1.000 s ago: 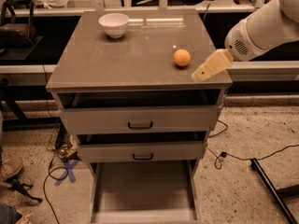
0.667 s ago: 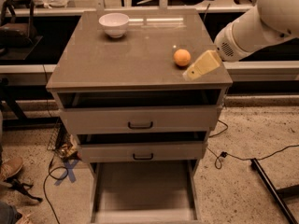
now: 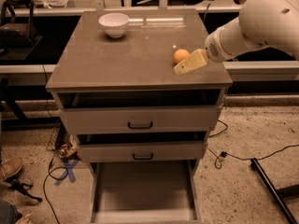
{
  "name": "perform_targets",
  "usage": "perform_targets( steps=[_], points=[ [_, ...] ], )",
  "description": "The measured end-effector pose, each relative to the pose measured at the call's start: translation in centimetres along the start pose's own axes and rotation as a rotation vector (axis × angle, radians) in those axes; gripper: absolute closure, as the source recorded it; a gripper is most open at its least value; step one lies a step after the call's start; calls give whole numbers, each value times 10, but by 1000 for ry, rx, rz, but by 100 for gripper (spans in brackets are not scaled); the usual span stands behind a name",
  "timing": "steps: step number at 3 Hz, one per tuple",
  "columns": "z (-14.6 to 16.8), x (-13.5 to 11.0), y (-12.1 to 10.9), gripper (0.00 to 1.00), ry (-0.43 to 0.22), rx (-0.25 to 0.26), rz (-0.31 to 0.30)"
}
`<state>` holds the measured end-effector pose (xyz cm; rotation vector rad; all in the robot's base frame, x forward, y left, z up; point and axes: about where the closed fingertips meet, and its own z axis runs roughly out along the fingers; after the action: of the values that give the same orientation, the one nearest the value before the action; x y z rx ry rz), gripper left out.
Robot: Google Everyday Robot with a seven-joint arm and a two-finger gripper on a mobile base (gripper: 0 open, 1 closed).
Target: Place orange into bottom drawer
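Note:
The orange (image 3: 180,55) sits on the grey-brown cabinet top (image 3: 131,55), towards its right front. My gripper (image 3: 183,67) comes in from the right on a white arm; its pale tip is right beside the orange, at its front right. The bottom drawer (image 3: 142,190) is pulled out below the two upper drawers; its flat floor shows nothing on it.
A white bowl (image 3: 114,24) stands at the back left of the cabinet top. The top drawer (image 3: 140,120) and middle drawer (image 3: 141,152) stand slightly open. Cables (image 3: 56,176) lie on the floor at left, and a dark bar (image 3: 271,190) at right.
My gripper and arm have moved left towards the orange, from a little right of it to right against it. The orange has not moved.

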<state>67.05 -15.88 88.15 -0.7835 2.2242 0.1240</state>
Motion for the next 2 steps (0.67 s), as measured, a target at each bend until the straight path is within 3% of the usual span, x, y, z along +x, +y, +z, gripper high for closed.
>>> perform_targets(
  steps=[2],
  points=[
    [51, -18, 7, 0, -17, -48, 58]
  ],
)
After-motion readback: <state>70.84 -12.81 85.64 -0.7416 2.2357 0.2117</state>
